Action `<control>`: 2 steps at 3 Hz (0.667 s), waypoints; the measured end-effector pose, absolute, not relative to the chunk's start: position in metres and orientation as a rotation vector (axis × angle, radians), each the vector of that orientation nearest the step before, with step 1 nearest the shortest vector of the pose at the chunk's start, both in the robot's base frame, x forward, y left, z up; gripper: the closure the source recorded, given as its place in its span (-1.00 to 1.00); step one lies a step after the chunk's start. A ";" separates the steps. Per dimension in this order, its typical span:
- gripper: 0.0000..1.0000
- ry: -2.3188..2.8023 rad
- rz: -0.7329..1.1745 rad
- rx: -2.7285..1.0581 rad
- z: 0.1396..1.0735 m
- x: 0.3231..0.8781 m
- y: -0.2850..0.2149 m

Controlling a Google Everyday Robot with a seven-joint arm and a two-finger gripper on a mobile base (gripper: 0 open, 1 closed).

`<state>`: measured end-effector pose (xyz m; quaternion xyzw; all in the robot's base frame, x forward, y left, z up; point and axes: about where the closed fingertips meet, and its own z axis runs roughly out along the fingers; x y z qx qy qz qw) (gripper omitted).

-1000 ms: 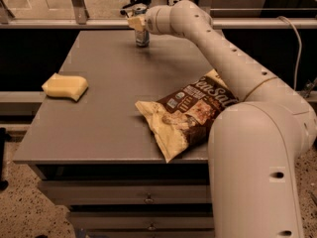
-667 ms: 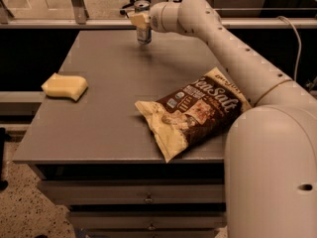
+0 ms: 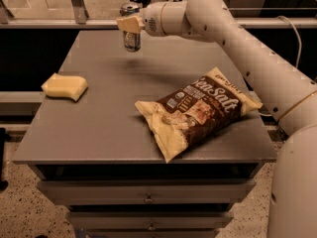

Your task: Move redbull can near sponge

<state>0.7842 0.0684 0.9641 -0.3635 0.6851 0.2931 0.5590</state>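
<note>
The redbull can (image 3: 131, 37) is a slim can with a silver top, held upright above the far part of the grey table (image 3: 99, 123). My gripper (image 3: 130, 24) is shut on the can near its upper half, with a pale finger (image 3: 128, 23) across its front. The can hangs clear of the tabletop. The sponge (image 3: 65, 86) is a pale yellow block lying flat near the table's left edge, well to the front left of the can and apart from it.
A large brown-and-cream chip bag (image 3: 198, 110) lies on the right half of the table, reaching toward the front edge. My white arm (image 3: 257, 63) stretches over the right side. Drawers (image 3: 148, 198) sit under the tabletop. A railing (image 3: 74, 4) runs behind the table.
The can has been lifted off the far table edge and carried a little toward the front left in my gripper. The sponge and chip bag have not moved.
</note>
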 end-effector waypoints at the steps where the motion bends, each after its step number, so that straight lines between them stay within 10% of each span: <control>1: 1.00 1.566 0.773 -0.940 0.969 0.740 0.102; 2: 1.00 1.505 0.823 -1.001 0.976 0.706 0.135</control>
